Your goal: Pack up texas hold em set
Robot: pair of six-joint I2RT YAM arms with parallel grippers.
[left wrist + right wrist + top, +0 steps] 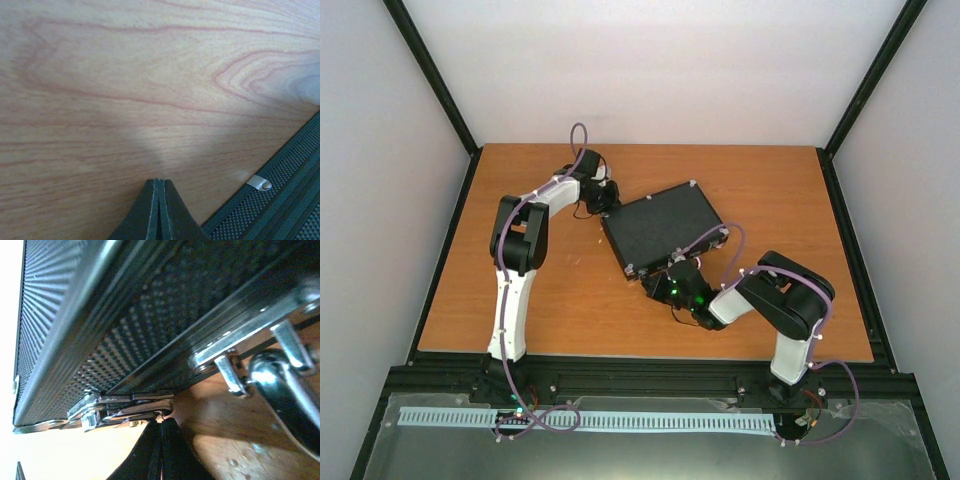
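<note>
The black briefcase (660,227) lies closed and skewed on the wooden table, silver corners showing. My right gripper (665,283) is shut at the case's near edge; in the right wrist view its fingertips (161,426) touch the underside of a silver latch (125,409), with the silver handle (280,385) to the right. My left gripper (607,200) is shut and empty at the case's far left corner; in the left wrist view its tips (159,182) hover over bare wood, the case edge (280,200) at lower right. Card box, chips, dice and discs are out of view.
The wooden table (560,290) is bounded by black frame rails and grey walls. A white slotted strip (590,420) runs below the arm bases at the near edge.
</note>
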